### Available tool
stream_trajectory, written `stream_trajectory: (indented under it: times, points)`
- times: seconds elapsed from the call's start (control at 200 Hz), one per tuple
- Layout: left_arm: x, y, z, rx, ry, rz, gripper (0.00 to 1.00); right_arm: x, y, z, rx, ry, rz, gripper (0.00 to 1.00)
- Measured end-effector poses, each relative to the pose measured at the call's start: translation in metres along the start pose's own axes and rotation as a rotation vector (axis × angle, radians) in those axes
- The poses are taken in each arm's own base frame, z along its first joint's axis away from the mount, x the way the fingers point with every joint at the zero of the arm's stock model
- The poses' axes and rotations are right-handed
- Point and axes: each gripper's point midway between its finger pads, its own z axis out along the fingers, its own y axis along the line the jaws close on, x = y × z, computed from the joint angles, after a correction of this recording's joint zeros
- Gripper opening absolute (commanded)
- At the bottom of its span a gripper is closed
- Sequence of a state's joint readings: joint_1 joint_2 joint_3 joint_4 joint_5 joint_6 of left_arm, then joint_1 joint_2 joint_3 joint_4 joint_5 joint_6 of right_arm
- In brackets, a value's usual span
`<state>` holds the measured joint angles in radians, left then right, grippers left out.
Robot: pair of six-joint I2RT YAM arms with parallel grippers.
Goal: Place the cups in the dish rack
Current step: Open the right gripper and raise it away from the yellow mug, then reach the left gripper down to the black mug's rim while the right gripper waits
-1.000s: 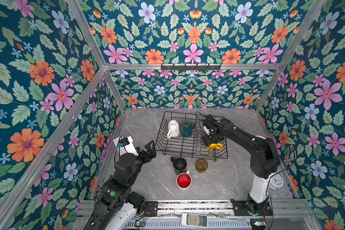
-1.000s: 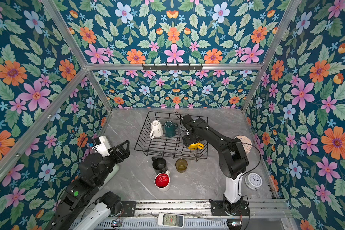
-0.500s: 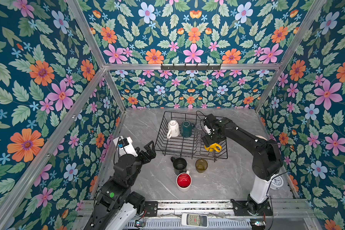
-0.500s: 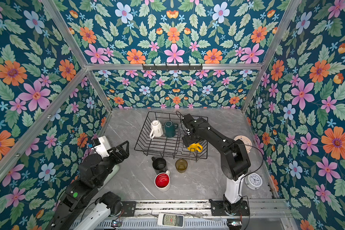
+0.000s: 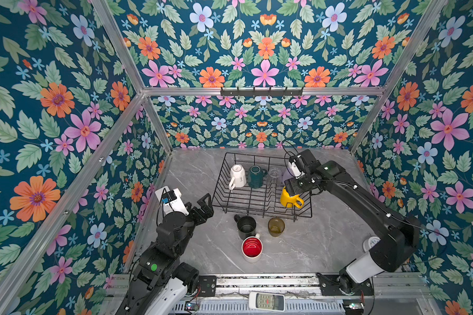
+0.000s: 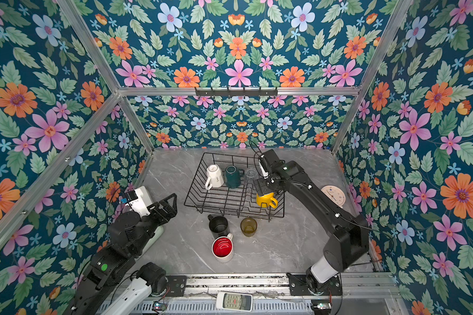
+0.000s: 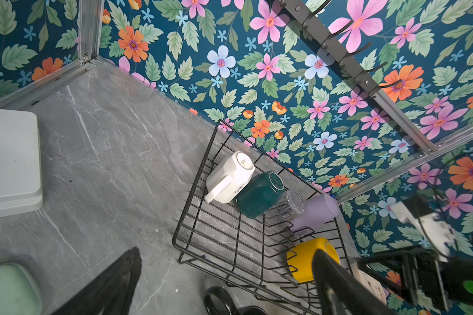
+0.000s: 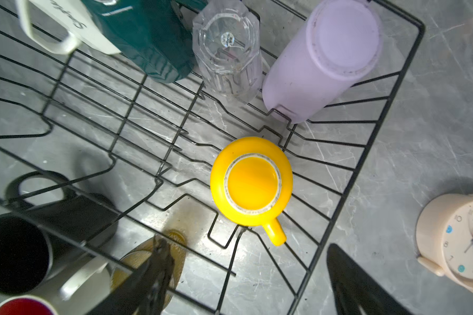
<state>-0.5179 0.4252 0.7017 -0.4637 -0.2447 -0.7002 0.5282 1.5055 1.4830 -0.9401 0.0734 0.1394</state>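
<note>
Nearest, on the table in front of the dish rack [image 5: 257, 196], three cups wait upright with mouths up: the white/red mug [image 5: 251, 246], then the black mug [image 5: 245, 226] and the amber tumbler [image 5: 275, 226], both just outside the rack's near rim. Off the rack's near left corner the left gripper [image 5: 206, 208] hangs with its fingers spread wide, holding nothing.

The change is at the rack's near right corner. The yellow mug [image 8: 251, 177] sits where it did a second ago, but the right gripper [image 5: 292, 191] above it now has its fingers released. In the right wrist view they stand well apart on either side and touch nothing. I take this as the placement finished (five cups in, three to go), so this arm looks free to go for one of the cups in front.

The yellow mug is upside down, with its base up and its mouth on the wires. Its long axis is upright, and its handle points toward the rack's near right corner.

Along the rack's far side four more lie tilted with bases up: the white mug [image 5: 237, 176], green mug [image 5: 256, 177], clear glass [image 5: 274, 176] and lilac tumbler [image 8: 322, 60].
</note>
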Motion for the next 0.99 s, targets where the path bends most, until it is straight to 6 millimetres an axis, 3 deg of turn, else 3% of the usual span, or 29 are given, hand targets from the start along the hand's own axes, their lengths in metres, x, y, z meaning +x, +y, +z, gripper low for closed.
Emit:
stream_trajectory:
  times: [0.255, 0.515, 0.785, 0.995]
  points:
    - [0.004, 0.001, 0.004, 0.000, 0.008, 0.001, 0.98, 0.029, 0.006, -0.035, -0.067, -0.053, 0.052, 0.84]
    - [0.017, -0.018, 0.007, 0.053, 0.133, 0.014, 0.90, 0.055, 0.002, -0.030, -0.062, -0.023, 0.088, 0.86]
    - [0.071, -0.027, 0.013, 0.089, 0.430, 0.033, 0.71, 0.053, 0.005, -0.020, -0.072, -0.021, 0.098, 0.86]
    - [0.096, -0.031, 0.007, 0.114, 0.567, 0.033, 0.65, 0.050, 0.005, -0.019, -0.074, -0.033, 0.098, 0.87]
